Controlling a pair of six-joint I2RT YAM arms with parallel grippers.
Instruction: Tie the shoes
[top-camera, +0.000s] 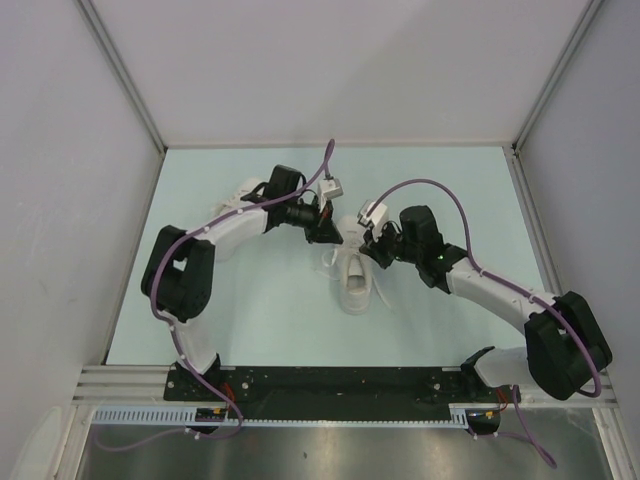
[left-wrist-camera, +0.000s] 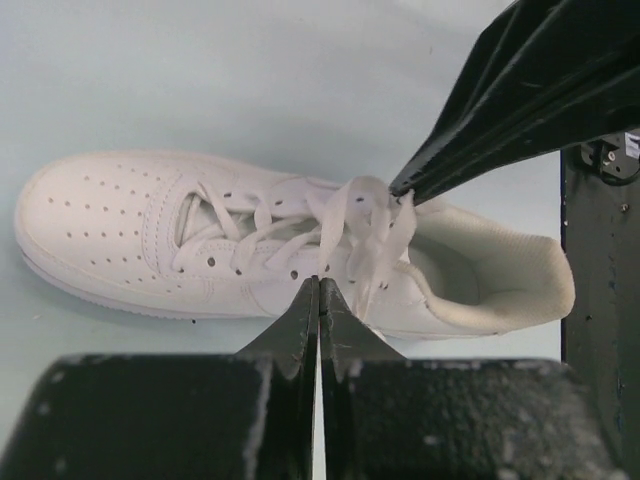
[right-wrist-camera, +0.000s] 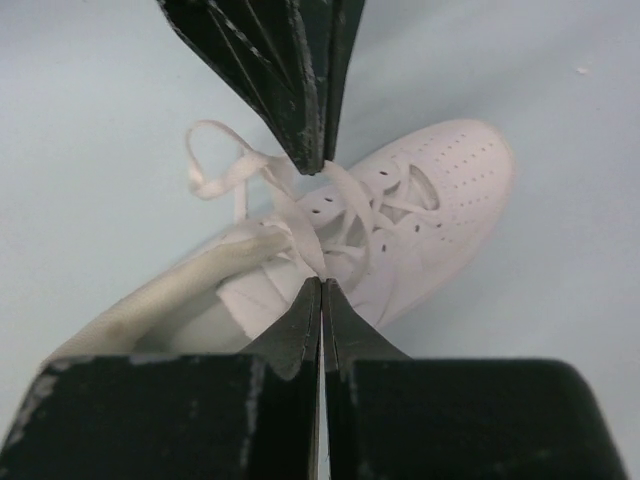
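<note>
You've got the left gripper (left-wrist-camera: 320, 285) and right gripper (right-wrist-camera: 322, 285) both clamped tight, each apparently pinching a strand of the laces (left-wrist-camera: 365, 205) over the shoe (top-camera: 355, 285) mid-table (top-camera: 250, 330) between them, but there's no bow yet, so most tying looks still ahead.

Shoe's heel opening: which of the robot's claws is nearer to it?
Right. The right claw pinches the laces just beside the heel opening of the shoe. The left claw pinches them slightly farther toward the toe.
</note>
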